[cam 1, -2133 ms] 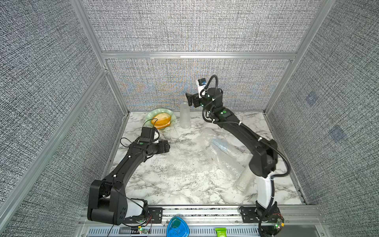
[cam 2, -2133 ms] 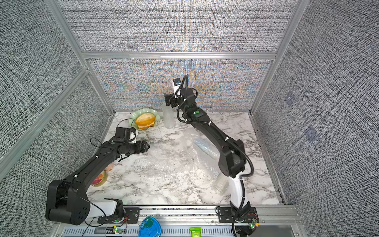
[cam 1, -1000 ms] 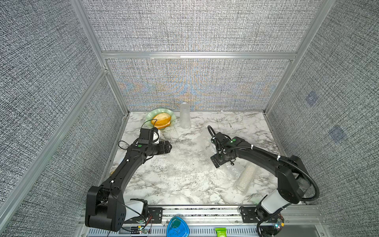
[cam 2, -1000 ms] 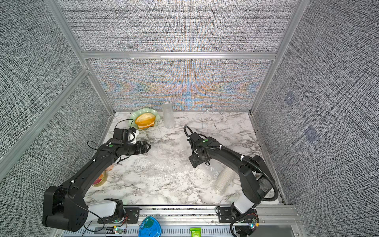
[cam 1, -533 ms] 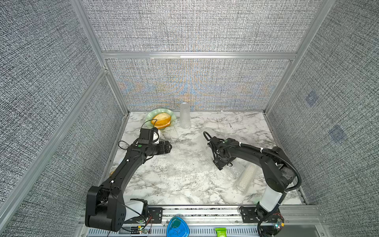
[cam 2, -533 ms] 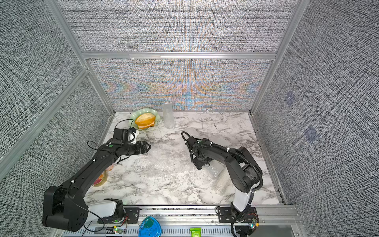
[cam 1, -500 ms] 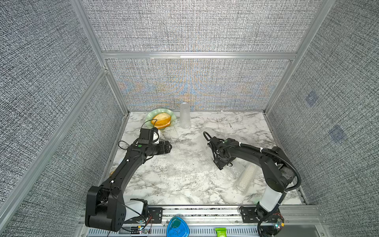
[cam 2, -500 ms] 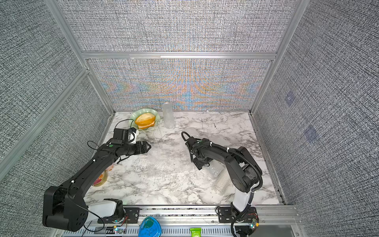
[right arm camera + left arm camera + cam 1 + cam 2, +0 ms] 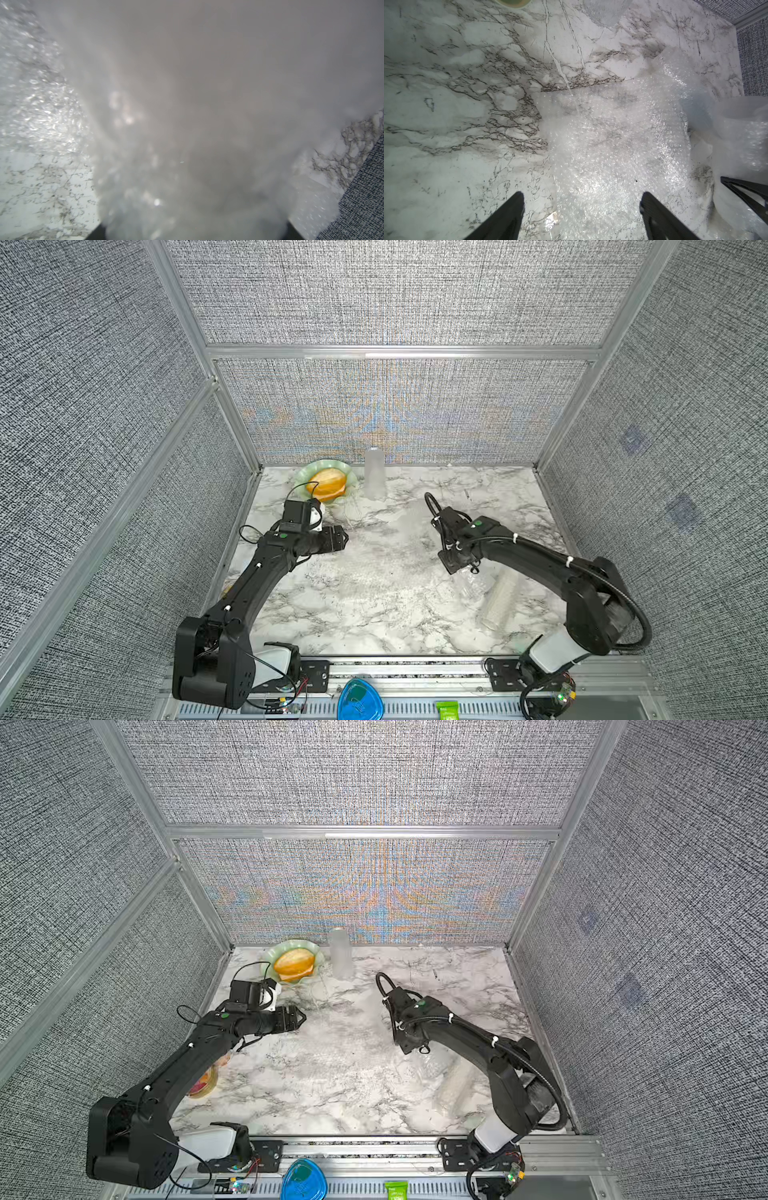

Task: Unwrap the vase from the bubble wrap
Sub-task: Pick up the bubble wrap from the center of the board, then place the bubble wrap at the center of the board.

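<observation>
The vase (image 9: pixel 374 475) (image 9: pixel 340 957) is tall, frosted and bare, and stands upright by the back wall; its base (image 9: pixel 608 10) shows in the left wrist view. A flat sheet of bubble wrap (image 9: pixel 388 570) (image 9: pixel 612 135) lies mid-table. My left gripper (image 9: pixel 344 537) (image 9: pixel 581 199) hovers open over that sheet's edge, holding nothing. My right gripper (image 9: pixel 457 568) (image 9: pixel 415 1048) points down into a crumpled bundle of bubble wrap (image 9: pixel 478 585) (image 9: pixel 187 124). This bundle fills the gap between its fingers (image 9: pixel 96 233) and hides their tips.
A green scalloped dish (image 9: pixel 305 472) with an orange bun sits at the back left, next to the vase. A rolled piece of wrap (image 9: pixel 500 601) lies front right. A small cup (image 9: pixel 203 1081) stands under the left arm. Grey walls close in three sides.
My right arm left the vase at the back wall and came down onto the crumpled wrap at the right, its jaws narrowing on it. The left arm has hardly moved.
</observation>
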You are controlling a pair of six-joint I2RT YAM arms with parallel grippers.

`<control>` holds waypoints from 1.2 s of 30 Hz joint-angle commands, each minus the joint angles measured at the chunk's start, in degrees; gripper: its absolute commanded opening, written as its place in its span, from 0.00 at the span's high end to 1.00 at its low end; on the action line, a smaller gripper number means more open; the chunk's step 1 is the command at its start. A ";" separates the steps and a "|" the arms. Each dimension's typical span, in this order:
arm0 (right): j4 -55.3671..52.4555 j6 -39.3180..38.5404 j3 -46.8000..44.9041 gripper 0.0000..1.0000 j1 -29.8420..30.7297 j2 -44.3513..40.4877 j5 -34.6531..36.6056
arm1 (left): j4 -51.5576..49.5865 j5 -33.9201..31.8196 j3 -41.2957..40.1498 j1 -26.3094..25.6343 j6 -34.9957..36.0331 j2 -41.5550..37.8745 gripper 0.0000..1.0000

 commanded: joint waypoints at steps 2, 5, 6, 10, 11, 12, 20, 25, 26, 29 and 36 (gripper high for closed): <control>-0.84 2.43 1.11 0.48 -0.67 -3.30 -0.41 | 0.98 0.60 0.03 0.08 0.33 -0.17 0.10; -0.87 3.45 2.30 0.49 -0.85 -5.89 -0.31 | 1.12 0.59 -0.06 0.13 0.26 -0.34 0.10; -0.89 3.89 3.01 0.49 -0.95 -6.75 -0.55 | 1.16 0.68 -0.13 0.10 0.21 -0.31 0.10; -1.58 7.10 7.66 0.49 -0.84 -8.98 -3.00 | 0.96 0.94 0.02 0.09 0.27 0.14 0.10; -1.68 7.79 8.91 0.49 -0.74 -9.13 -4.00 | 0.96 0.87 0.03 0.08 0.26 0.21 0.10; -1.94 9.03 10.29 0.48 -0.53 -9.18 -4.75 | 0.98 0.85 0.02 0.15 0.24 0.06 0.10; -3.30 16.54 18.92 0.48 8.14 -4.29 -6.13 | 1.00 0.50 0.08 0.07 0.17 -0.05 0.10; -1.11 22.32 22.29 0.48 11.88 3.79 -10.81 | 0.68 -0.61 0.19 0.14 -0.16 -0.73 0.11; -0.01 23.08 22.61 0.48 12.34 5.51 -11.89 | 0.54 -0.95 0.15 0.09 -0.33 -1.11 0.11; 0.89 23.84 24.77 0.48 13.12 11.02 -13.10 | 0.75 -1.62 -0.11 0.14 -0.43 -1.92 0.11; -1.85 23.06 30.71 0.48 12.91 23.48 -14.04 | 0.81 -0.86 -0.23 0.13 -0.57 -1.66 0.12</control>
